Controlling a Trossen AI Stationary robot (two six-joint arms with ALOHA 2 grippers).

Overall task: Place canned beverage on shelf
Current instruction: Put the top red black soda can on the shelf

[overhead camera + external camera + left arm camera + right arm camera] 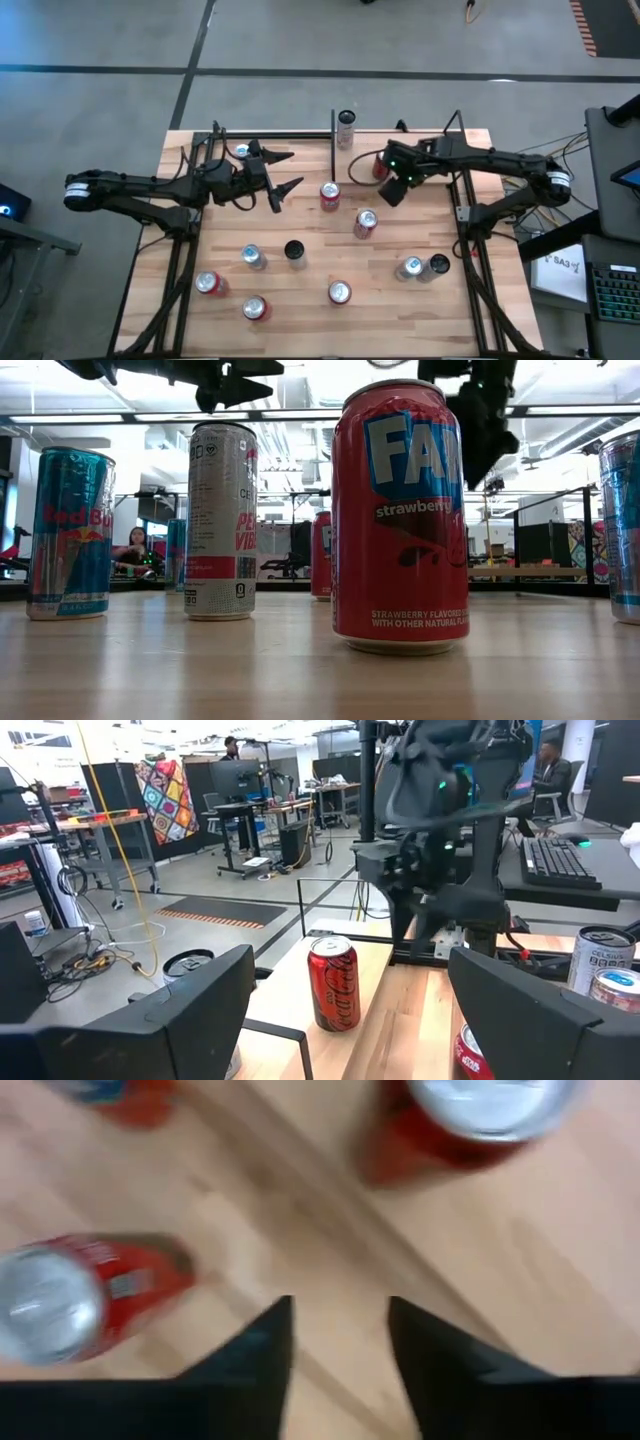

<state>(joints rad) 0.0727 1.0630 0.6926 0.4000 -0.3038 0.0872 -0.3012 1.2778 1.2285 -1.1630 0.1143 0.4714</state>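
Observation:
Several cans stand upright on the wooden tabletop. A red cola can [380,165] stands at the far right, also in the left wrist view [332,982], on a light-wood strip beside thin black rods. A silver can [346,128] stands by the shelf's upright post [333,122] at the far edge. My right gripper [395,190] hovers just near of the cola can, open and empty, fingers pointing down [340,1350]. My left gripper [285,172] is open and empty, level, pointing toward the table's right, beside a blue-topped can [241,152].
Red cans [329,196] [365,222] stand mid-table between the grippers. More cans [253,257] [295,250] [208,284] [339,292] [410,267] stand toward the near edge. In the low view a strawberry can [400,520] looms close. People sit in the room beyond.

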